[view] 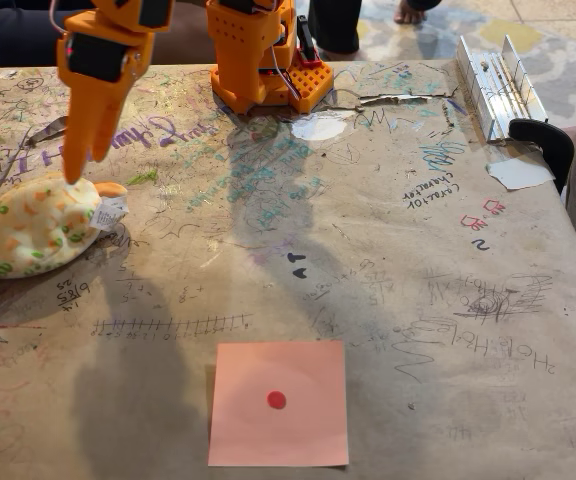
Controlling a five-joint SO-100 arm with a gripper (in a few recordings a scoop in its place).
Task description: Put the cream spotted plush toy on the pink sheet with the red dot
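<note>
A home or casual hobby room: brown paper [388,250] covered in pen scribbles is lying over the table, a patterned rug [558,45] is showing behind it, and someone's bare foot [409,13] is resting there.

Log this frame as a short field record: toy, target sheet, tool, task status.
toy: cream spotted plush toy lies at the left edge of the table in the fixed view, white tag on its right side
target: pink sheet with the red dot lies flat at the near edge, nothing on it
tool: orange tool points down, tips at the toy's top; fingers about half open, grip cannot be confirmed
arm base: orange base at the far edge
status: toy not yet on the sheet
</note>
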